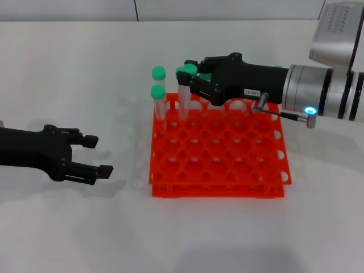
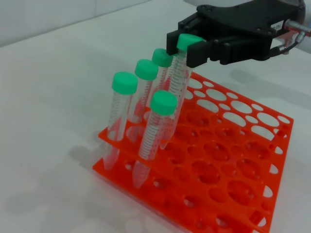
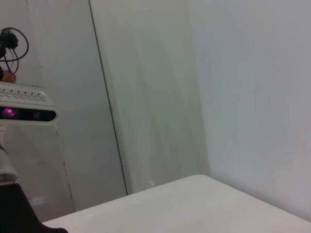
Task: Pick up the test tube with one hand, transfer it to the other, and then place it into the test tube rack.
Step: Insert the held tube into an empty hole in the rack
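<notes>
The test tube, clear with a green cap, leans with its lower end at a hole in the second row from the back of the orange-red test tube rack. My right gripper, the labelled one, is shut on its top just under the cap. In the left wrist view the same gripper pinches the tilted test tube above the rack. My left gripper hovers open and empty to the left of the rack, near the table. The right wrist view shows a wall, a table edge and a white camera unit.
Several other green-capped tubes stand in the rack's back left corner, close beside the held one; several of them show in the head view. Most rack holes are unfilled. White tabletop surrounds the rack.
</notes>
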`<state>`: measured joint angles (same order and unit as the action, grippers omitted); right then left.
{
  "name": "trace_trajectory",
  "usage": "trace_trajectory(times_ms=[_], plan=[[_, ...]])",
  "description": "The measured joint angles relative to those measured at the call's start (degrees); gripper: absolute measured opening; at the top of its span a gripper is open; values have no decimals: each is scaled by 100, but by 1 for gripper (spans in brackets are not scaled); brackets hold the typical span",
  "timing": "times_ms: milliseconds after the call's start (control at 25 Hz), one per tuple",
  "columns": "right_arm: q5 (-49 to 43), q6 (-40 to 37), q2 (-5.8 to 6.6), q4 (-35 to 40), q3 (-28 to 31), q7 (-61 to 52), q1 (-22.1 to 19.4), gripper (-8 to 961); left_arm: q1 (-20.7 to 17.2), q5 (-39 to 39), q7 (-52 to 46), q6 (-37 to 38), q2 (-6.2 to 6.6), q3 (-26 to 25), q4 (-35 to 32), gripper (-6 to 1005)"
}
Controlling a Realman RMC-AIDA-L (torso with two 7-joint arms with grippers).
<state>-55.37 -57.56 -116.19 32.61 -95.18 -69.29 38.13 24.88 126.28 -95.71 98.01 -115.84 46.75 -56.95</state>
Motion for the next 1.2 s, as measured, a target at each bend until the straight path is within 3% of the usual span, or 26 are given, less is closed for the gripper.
trace_trajectory(times_ms=[1200], plan=[[0,20,0,-2,-110,-37,50,273,-9,40,97,-17,-5,9,105,880]])
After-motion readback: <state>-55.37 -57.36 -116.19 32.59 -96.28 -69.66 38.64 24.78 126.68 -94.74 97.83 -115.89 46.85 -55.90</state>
